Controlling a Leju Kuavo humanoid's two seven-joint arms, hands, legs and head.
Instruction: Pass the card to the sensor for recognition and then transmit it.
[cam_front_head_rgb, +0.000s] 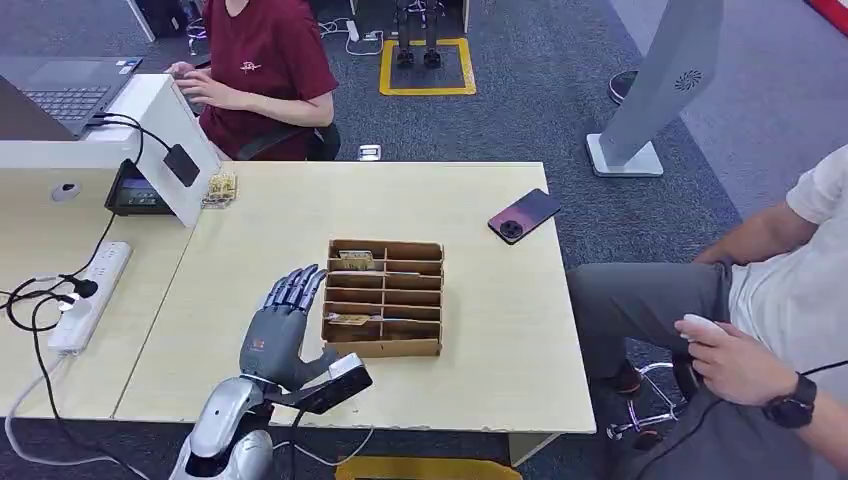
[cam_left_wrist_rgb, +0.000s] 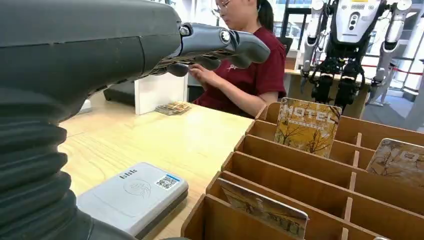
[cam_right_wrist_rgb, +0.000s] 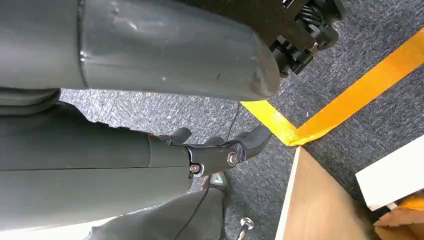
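Note:
A wooden card box (cam_front_head_rgb: 385, 298) with several slots stands mid-table. A yellow "HOTEL" card (cam_left_wrist_rgb: 306, 125) stands upright in a far slot (cam_front_head_rgb: 356, 259), and another card (cam_front_head_rgb: 350, 319) leans in a nearer slot (cam_left_wrist_rgb: 265, 210). My left hand (cam_front_head_rgb: 285, 325) hovers flat just left of the box, fingers (cam_left_wrist_rgb: 220, 42) stretched out and holding nothing. Below the hand, beside the box, lies a grey card reader (cam_left_wrist_rgb: 132, 192) with a QR sticker. My right hand (cam_right_wrist_rgb: 220, 150) hangs over the carpet beside the table's edge, fingers loosely apart and holding nothing.
A stack of cards (cam_front_head_rgb: 221, 188) lies by a white stand with a black terminal (cam_front_head_rgb: 140, 190). A phone (cam_front_head_rgb: 524, 214) lies at the table's far right. A power strip (cam_front_head_rgb: 90, 295) lies at the left. One person (cam_front_head_rgb: 265, 70) sits behind the table, another (cam_front_head_rgb: 760, 310) at the right.

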